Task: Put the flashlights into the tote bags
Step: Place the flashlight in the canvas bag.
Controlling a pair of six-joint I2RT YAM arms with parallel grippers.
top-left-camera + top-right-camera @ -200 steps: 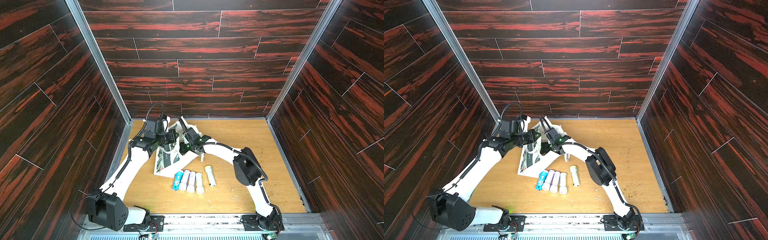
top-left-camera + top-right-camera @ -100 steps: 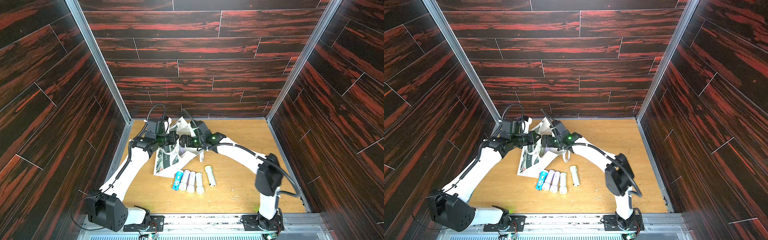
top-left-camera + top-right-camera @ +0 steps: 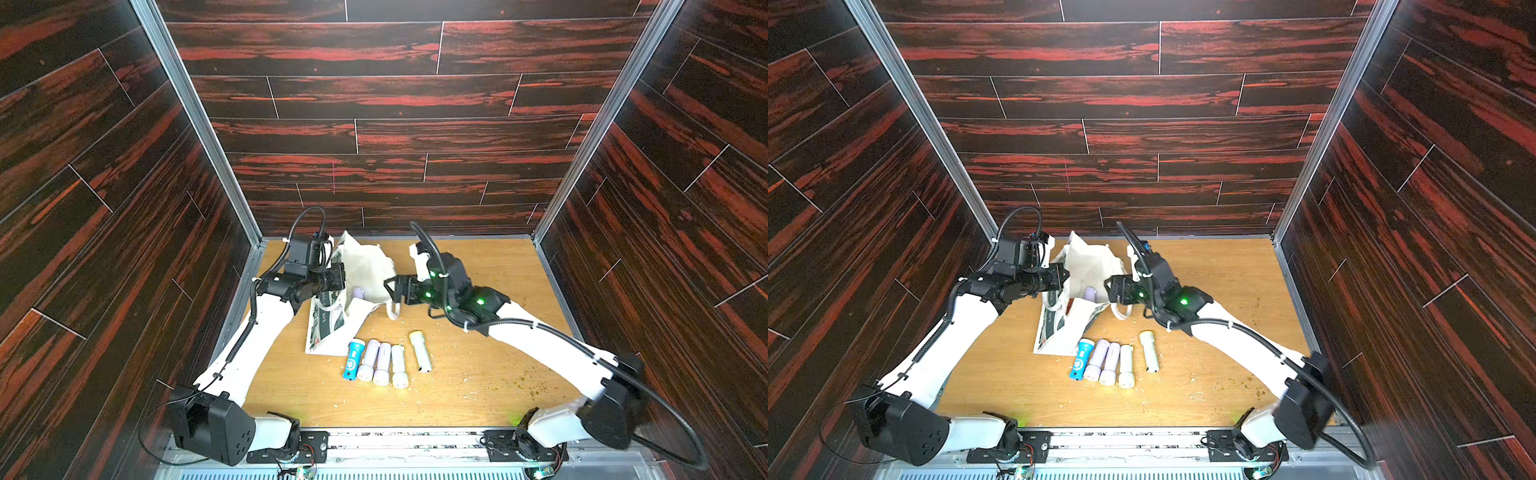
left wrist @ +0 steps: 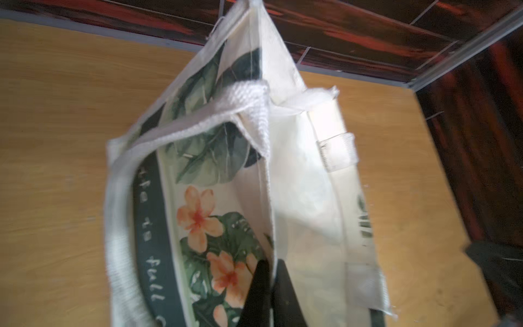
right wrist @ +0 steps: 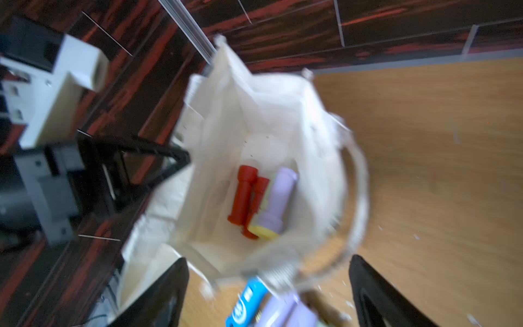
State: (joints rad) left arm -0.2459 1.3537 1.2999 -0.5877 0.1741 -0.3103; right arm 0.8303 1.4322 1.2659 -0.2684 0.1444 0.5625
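Five flashlights (image 3: 382, 361) lie near the right gripper (image 3: 391, 293), not touching.

Tote bag (image 5: 254, 113): near rim and loop handle smeared by blur in the right wrist view.
Cream flashlight (image 5: 261, 231): mostly buried under the lilac flashlight (image 5: 278, 198) and the red flashlights (image 5: 243, 195) — only its flared head shows.
Blue flashlight (image 5: 247, 303): cut off by the picture's edge, label unreadable.
Left gripper (image 4: 272, 264): finger bases cut off at the left wrist view's edge.
Lettering (image 4: 150, 226): only "to full" legible — the rest soft or cropped.
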